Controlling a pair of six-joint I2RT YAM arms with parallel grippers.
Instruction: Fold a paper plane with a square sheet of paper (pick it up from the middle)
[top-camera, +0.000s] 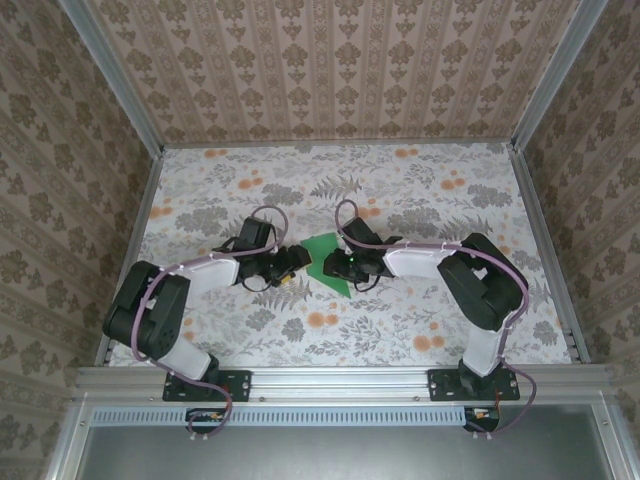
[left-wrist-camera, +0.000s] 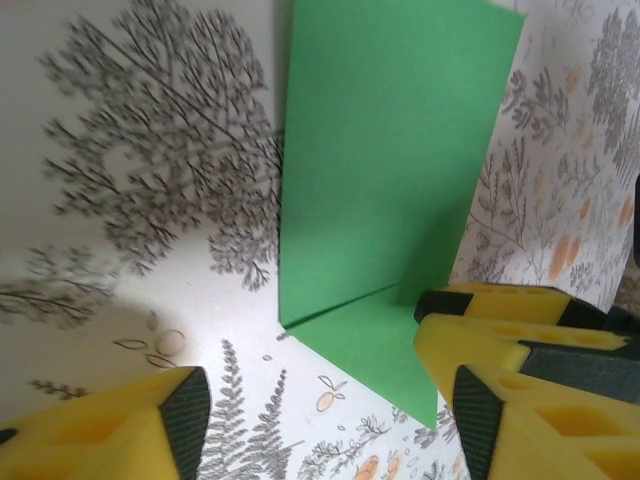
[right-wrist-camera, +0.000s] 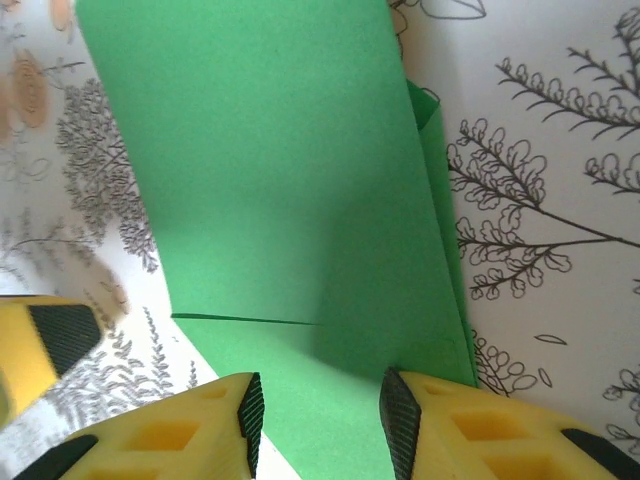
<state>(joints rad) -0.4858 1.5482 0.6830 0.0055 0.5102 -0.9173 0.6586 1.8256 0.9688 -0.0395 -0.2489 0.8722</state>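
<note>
The square sheet of paper (top-camera: 324, 262) is bright green and lies folded on the flowered table between my two grippers. In the left wrist view the sheet of paper (left-wrist-camera: 385, 170) shows a crease line across its near part. My left gripper (left-wrist-camera: 330, 425) is open just left of the sheet, with its near corner between the fingers and nothing held. My right gripper (right-wrist-camera: 325, 425) stands on the green sheet of paper (right-wrist-camera: 270, 180), jaws apart and flat paper showing in the gap. One of its fingers (left-wrist-camera: 480, 300) rests on the sheet. At the sheet's right edge a lower layer (right-wrist-camera: 432, 120) peeks out.
The table (top-camera: 420, 190) carries a grey fern and orange flower print and is walled on three sides with patterned paper. A finger of the left gripper (right-wrist-camera: 50, 340) sits close beside the sheet. Both arms (top-camera: 200, 275) (top-camera: 440, 262) reach inward toward the centre.
</note>
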